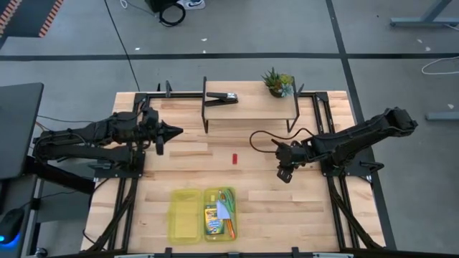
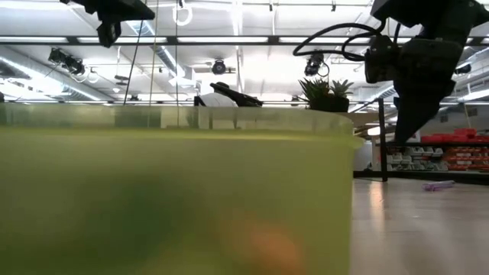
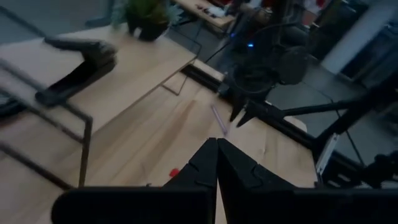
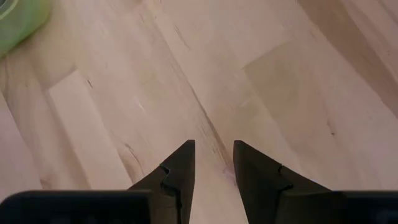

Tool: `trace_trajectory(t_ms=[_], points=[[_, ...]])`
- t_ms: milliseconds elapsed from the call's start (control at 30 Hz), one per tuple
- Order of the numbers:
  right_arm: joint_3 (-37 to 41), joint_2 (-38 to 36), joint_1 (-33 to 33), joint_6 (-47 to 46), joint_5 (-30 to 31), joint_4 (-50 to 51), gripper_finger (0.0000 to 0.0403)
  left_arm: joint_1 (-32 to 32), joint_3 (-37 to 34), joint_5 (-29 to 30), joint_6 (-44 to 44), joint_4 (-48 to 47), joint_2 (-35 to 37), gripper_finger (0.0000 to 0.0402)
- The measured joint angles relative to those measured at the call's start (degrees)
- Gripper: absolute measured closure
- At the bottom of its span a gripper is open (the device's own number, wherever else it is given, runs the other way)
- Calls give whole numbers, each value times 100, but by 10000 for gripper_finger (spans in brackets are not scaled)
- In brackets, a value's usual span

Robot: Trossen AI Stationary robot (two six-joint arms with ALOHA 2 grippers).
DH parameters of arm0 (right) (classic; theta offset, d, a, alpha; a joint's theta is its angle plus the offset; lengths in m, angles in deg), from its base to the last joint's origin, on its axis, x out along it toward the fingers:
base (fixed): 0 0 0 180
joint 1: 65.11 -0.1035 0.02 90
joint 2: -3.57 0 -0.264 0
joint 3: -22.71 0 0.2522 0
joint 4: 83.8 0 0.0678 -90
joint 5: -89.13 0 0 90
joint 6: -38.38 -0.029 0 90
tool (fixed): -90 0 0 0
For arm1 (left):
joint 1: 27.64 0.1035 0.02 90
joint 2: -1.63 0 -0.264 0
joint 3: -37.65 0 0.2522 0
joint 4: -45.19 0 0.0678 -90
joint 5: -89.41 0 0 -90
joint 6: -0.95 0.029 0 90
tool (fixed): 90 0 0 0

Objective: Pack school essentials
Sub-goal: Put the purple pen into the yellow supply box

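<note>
A yellow-green case lies open near the front edge. Its left half (image 1: 184, 215) holds nothing; its right half (image 1: 221, 213) holds a crayon box, green scissors and an orange pencil. A short red piece (image 1: 234, 158) lies on the table's middle. A pink-purple pencil (image 2: 439, 185) lies flat on the wood by my right gripper (image 1: 285, 175), which points steeply down with its fingers (image 4: 180, 163) apart over bare wood. My left gripper (image 1: 177, 131) hovers shut, high at the left, pointing toward the table's right edge.
A black-legged wooden riser (image 1: 251, 104) stands at the back, with a black clip-like tool (image 1: 222, 98) and a small potted plant (image 1: 277, 82) on it. Black frame rails run along both table sides. Bare wood lies between the red piece and the case.
</note>
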Motion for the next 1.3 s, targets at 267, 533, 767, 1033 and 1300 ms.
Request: trace_trajectory(t_ms=[267, 533, 767, 1033, 1300], points=[[0, 2, 0, 2, 48, -31, 287, 0, 0, 126, -217, -46, 0, 393], [-2, 2, 0, -2, 84, -202, 287, 0, 0, 500, -210, -42, 13, 387], [-2, 4, 0, 132, 63, -200, 287, -7, 0, 500, -194, -33, 15, 391], [-4, 4, 0, 143, 47, -175, 287, -7, 0, 500, -201, 43, 4, 381], [-7, 7, -14, 605, 647, -251, 287, -7, 0, 496, -473, 493, 2, 383]])
